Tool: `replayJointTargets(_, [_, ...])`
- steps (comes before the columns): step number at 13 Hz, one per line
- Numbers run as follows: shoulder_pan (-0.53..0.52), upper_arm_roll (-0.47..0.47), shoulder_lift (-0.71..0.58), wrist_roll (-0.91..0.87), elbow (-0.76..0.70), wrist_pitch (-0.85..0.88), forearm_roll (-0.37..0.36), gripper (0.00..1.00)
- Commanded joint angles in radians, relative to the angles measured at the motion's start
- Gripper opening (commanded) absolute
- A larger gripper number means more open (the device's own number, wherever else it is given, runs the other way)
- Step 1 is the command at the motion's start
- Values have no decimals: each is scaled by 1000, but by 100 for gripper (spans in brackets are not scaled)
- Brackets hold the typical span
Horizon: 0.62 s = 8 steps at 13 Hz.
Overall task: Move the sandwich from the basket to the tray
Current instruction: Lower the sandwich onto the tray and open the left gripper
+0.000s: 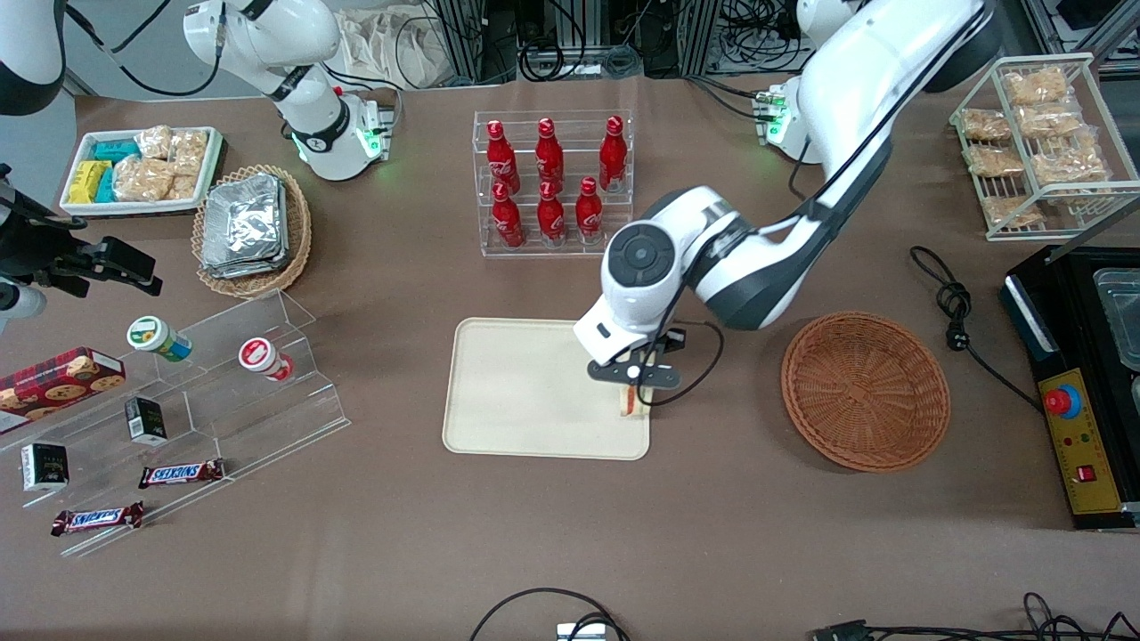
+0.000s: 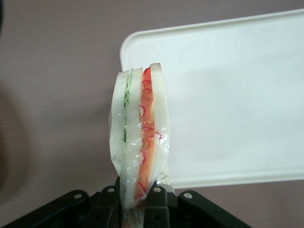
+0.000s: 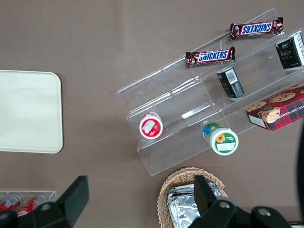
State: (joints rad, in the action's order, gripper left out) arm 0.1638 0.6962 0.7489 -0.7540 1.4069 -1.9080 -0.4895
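While gripper (image 1: 634, 389) hangs over tray's corner nearest basket, fingers clamped on sandwich (image 2: 138, 142) — wedge held on edge, long axis running straight out from fingers, layers upright. Sandwich sits over tray (image 2: 228, 104) rim, partly above bare table. Likely next: shift inward over tray, then lower — release. Basket (image 1: 866, 390) empty, toward working arm's end.

Working arm's black end effector (image 1: 636, 385) over the cream-beige rectangular tray (image 1: 525, 392) at its 2 o'clock corner, small wrapped sandwich wedge (image 1: 631, 402) under it, round reddish-brown wicker basket (image 1: 865, 389) at the tray's 3 o'clock on the brown surface (image 1: 570, 525), red bottles in a clear rack (image 1: 554, 182) at 12 o'clock
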Motion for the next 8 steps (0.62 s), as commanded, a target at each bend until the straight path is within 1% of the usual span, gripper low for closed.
replayJointTargets(1, [10, 0, 65, -13, -39, -66, -30, 0])
replayJointTargets(3, [41, -10, 96, -15, -45, -77, -40, 0])
replayJointTargets(5, [98, -81, 102, -31, -42, -83, -53, 0])
replayJointTargets(6, [117, -105, 104, -36, -39, -103, -52, 21])
replayJointTargets(7, [126, -113, 116, -31, -39, -129, -57, 91])
replayJointTargets(8, [131, -115, 118, -31, -39, -144, -70, 100])
